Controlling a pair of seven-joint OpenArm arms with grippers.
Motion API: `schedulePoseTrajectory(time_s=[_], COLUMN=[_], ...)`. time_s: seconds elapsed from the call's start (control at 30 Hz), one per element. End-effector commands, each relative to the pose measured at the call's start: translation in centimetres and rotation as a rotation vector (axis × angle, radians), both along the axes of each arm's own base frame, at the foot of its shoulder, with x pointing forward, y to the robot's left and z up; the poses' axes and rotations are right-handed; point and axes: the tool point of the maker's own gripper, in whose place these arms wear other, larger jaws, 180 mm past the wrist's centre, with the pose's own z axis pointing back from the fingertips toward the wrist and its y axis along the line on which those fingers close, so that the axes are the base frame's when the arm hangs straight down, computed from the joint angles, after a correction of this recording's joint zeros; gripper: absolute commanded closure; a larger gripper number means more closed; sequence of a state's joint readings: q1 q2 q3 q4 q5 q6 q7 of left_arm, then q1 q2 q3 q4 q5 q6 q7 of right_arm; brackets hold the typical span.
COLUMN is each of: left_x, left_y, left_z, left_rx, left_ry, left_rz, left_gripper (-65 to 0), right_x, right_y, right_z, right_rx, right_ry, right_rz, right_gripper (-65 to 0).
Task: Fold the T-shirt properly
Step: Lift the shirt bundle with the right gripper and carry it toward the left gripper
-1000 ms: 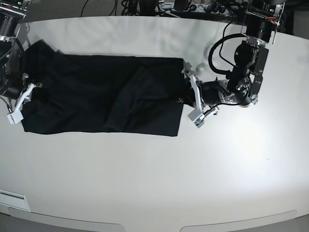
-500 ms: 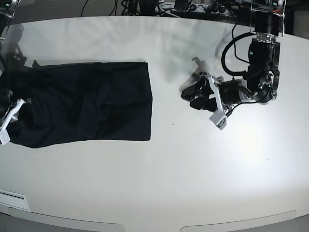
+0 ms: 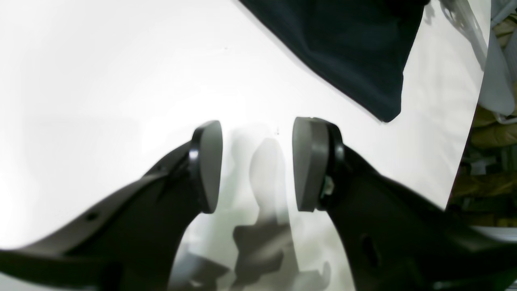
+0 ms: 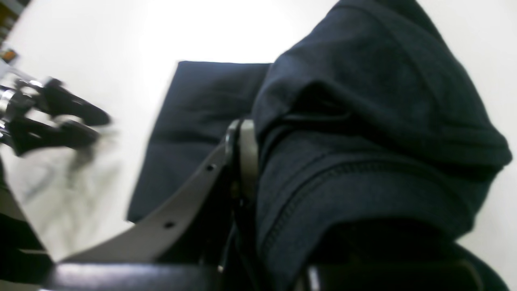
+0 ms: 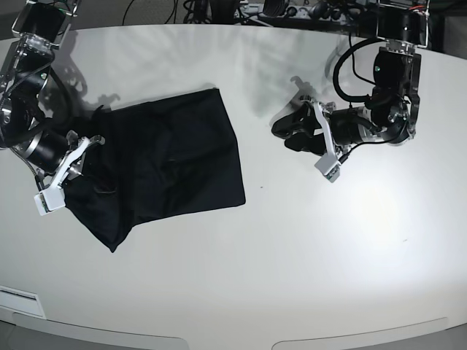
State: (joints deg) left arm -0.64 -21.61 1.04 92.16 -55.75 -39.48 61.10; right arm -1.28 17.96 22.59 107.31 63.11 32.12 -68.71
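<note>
Base view: the black T-shirt (image 5: 160, 164) lies limp near the table's (image 5: 292, 277) left edge; right gripper (image 5: 62, 171) pinches its bunched end – we'd take corners; left gripper (image 5: 303, 131) gapes empty.

From my seat I see a broad, smooth white desk (image 5: 241, 255) with a rounded front edge, glare bright on its right half. Behind its far edge runs a tangle of dark cables (image 5: 157, 11) and some equipment I can't quite identify. In the left wrist view, blurred yellowish clutter (image 3: 490, 137) sits beyond the desk's edge, possibly fabric.
</note>
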Motion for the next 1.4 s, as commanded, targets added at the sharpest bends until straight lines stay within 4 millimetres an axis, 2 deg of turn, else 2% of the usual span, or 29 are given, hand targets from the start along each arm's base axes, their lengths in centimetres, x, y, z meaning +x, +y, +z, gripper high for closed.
schedulePoseTrajectory(time_s=[0.0,0.3,0.47,0.53,0.6,0.63,0.73,0.77,0.9,0.97,1.07,1.23,1.3,1.37], left_x=[0.9,1.0,1.1,1.2,1.2,1.2,1.4,1.5,2.5,2.9,3.4,5.6,6.6,7.3], left_y=[-0.2,-0.2,-0.3,-0.3,-0.3,-0.3,-0.3,-0.3,-0.1,-0.1,0.6,4.2,6.0,7.8], left_z=[1.7,1.8,1.9,1.9,2.0,2.0,2.2,2.2,3.0,3.4,3.8,5.8,7.0,8.1], left_rx=[-0.04,-0.046,-0.053,-0.054,-0.056,-0.056,-0.061,-0.06,-0.046,-0.044,-0.022,0.036,0.041,0.037], left_ry=[-0.051,-0.056,-0.062,-0.063,-0.065,-0.065,-0.072,-0.075,-0.104,-0.117,-0.13,-0.194,-0.229,-0.261], left_rz=[0.001,0.005,0.009,0.009,0.01,0.011,0.013,0.014,0.009,0.008,0.005,0.06,0.114,0.177], left_gripper=[-29.9,-29.9,-29.9,-29.9,-29.9,-29.9,-29.9,-29.9,-29.9,-29.9,-29.9,-29.9,-29.9,-29.9], right_x=[0.5,-0.2,-0.4,-0.6,-1.0,-1.4,-3.4,-4.3,-7.5,-8.2,-8.3,-7.0,-6.0,-4.2], right_y=[0.6,5.7,7.9,9.7,12.9,14.8,20.6,22.4,26.7,27.7,28.6,29.3,29.0,28.1], right_z=[2.0,3.2,3.3,3.1,2.6,2.1,0.5,0.4,0.1,0.3,1.0,3.4,2.5,0.9], right_rx=[0.039,0.258,0.31,0.317,0.332,0.333,0.286,0.26,0.08,0.012,-0.004,0.064,-0.003,-0.129], right_ry=[-0.072,-0.132,-0.158,-0.15,-0.127,-0.104,-0.04,-0.035,-0.047,-0.067,-0.1,-0.187,-0.201,-0.232], right_rz=[0.018,0.096,0.119,0.154,0.223,0.263,0.437,0.512,0.814,0.907,0.949,0.917,0.875,0.794], right_gripper=[0.0,0.0,0.0,0.0,0.0,-5.4,-31.8,-36.4,-37.3,-37.3,-37.3,-37.3,-37.3,-37.3])
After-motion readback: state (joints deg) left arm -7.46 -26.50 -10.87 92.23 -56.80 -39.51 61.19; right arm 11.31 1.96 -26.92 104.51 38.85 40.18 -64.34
